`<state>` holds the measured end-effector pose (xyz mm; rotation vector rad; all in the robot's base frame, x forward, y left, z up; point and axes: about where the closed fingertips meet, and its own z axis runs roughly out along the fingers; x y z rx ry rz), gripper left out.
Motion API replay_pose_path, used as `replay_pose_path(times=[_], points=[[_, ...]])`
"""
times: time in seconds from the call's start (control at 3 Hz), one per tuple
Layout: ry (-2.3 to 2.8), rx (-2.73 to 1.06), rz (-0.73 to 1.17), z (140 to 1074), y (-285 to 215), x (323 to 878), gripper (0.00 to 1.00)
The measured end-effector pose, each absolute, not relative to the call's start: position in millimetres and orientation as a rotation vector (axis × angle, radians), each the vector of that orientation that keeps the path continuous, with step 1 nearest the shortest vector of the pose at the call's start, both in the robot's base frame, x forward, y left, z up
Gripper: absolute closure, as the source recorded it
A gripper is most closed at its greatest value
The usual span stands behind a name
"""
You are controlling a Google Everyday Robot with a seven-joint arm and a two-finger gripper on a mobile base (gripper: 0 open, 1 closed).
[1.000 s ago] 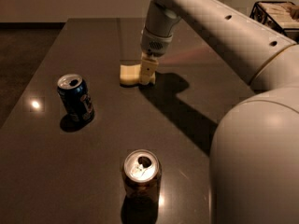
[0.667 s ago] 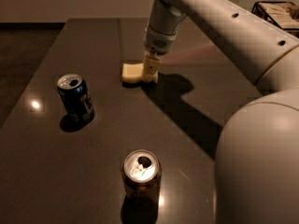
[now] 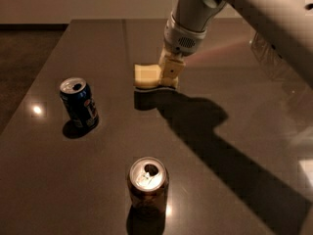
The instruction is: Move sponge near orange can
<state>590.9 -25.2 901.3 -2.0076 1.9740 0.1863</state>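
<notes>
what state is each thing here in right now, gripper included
sponge: level, right end gripped, far from the orange can
gripper: down at the sponge's right end, jaws shut on it
orange can: upright, top already opened, standing alone nearest the camera
blue can: upright, top opened, off to the left, touching nothing

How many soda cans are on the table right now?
2. The dark blue can stands at the left; the orange can stands near the front edge. The gripper holds the sponge farther back. The arm may hide others.
</notes>
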Motion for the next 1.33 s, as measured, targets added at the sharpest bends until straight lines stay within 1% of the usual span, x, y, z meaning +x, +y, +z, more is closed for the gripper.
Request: replay_pose_path(times=[0.67,1.33], points=[[1.878,-2.159,0.140,910,-54,505,1.00],[1.952,-2.187,0.131,897,-90,460,1.00]])
